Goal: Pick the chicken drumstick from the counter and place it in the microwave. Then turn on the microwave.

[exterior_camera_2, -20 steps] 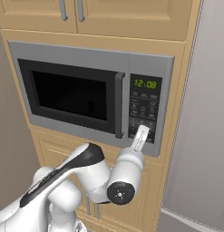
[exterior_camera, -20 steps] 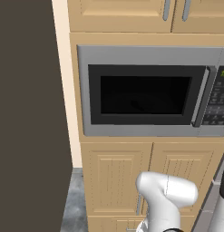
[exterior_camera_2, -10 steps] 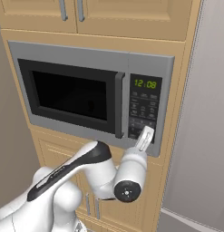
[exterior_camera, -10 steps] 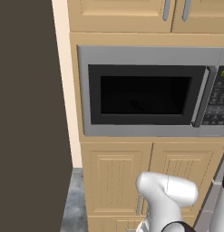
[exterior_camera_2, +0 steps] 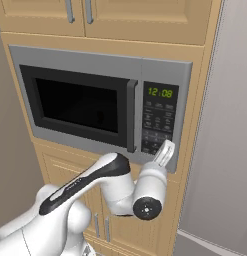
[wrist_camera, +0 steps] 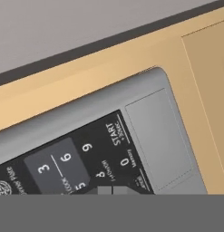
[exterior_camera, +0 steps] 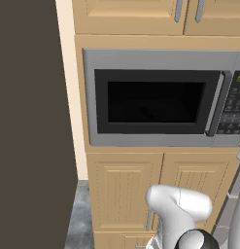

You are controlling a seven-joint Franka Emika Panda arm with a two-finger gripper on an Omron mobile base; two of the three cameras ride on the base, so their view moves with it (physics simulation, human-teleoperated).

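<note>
The microwave (exterior_camera: 155, 99) is built into light wooden cabinetry, and its black window door (exterior_camera_2: 80, 102) is closed. Its dark keypad panel (exterior_camera_2: 159, 122) has a lit green clock. My gripper (exterior_camera_2: 166, 150) is shut with nothing in it, its tip at the keypad's lower right corner. In the hand view the keypad (wrist_camera: 77, 158) is very close. The START key (wrist_camera: 115, 134) lies just above my closed fingertips (wrist_camera: 112, 190). The chicken drumstick is hidden, and the counter is out of view.
Wooden cabinet doors (exterior_camera: 124, 192) sit below the microwave and more (exterior_camera_2: 120, 15) above it. A tall dark panel (exterior_camera: 29, 121) stands at the left. A grey wall surface (exterior_camera_2: 230, 125) rises at the right. My white arm (exterior_camera_2: 90, 185) crosses in front of the lower doors.
The hand has slid slightly to the right along the keypad's lower edge and the arm's elbow has risen a little. The door stays closed.
</note>
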